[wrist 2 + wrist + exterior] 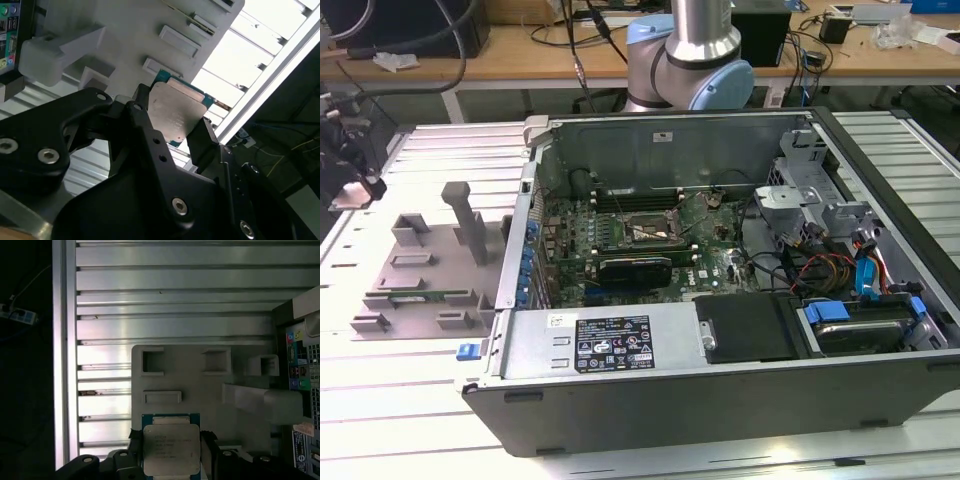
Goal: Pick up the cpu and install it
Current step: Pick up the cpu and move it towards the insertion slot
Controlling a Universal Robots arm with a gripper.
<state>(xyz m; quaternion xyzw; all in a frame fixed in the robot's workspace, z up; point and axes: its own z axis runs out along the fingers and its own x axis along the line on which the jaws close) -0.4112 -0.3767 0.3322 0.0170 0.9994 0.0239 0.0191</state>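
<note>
Chip: small flat square cpu (171,450), its silvery-grey metal lid and thin green rim showing in both wrist views.
Jaws: black gripper (172,120) is clamping the cpu, fingers (199,140) pressing on opposite edges.
Position: cpu is sitting between the fingertips, over the pale grey plastic fixture tray (200,385) beside the open dark computer case (720,400).

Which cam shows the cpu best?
First wrist view: the cpu faces the lens squarely, its metal top plain, held in the gripper. The second wrist view shows it tilted, partly covered by the gripper. Exterior view: too small to tell.
</note>
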